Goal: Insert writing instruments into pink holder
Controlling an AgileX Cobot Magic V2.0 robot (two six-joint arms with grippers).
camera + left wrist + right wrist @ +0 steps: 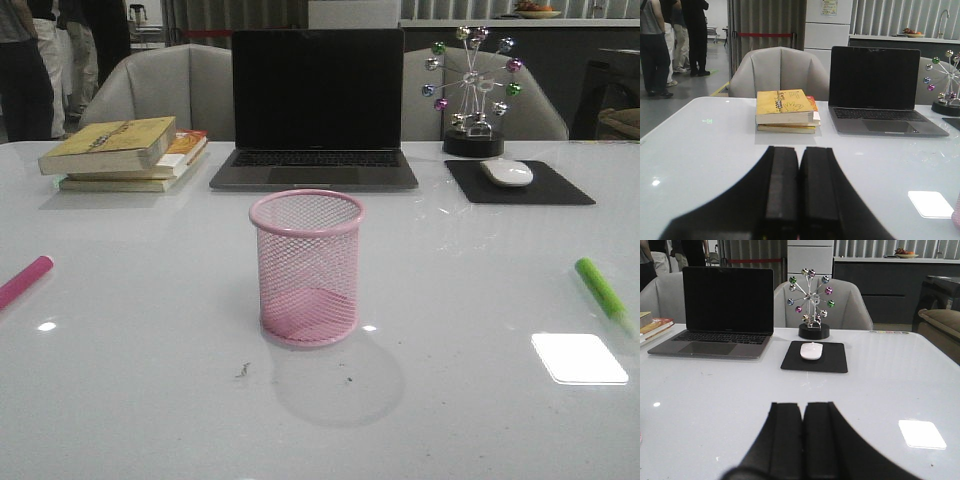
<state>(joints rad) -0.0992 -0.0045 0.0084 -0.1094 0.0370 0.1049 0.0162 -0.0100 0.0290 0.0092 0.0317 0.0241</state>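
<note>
The pink wire-mesh holder (306, 266) stands upright and empty in the middle of the table; a sliver of it (956, 219) shows in the left wrist view. The magenta marker (25, 281) lies flat at the table's left edge, partly cut off. The lime green marker (603, 292) lies flat at the right, white end toward the front. Neither arm appears in the front view. My left gripper (799, 152) is shut with nothing between its fingers, above bare table. My right gripper (802, 407) is likewise shut and empty.
At the back stand a stack of books (125, 152), an open laptop (316, 110), a black mouse pad (518, 181) with a white mouse (507, 172), and a ball ornament (472, 95). Grey chairs sit behind the table.
</note>
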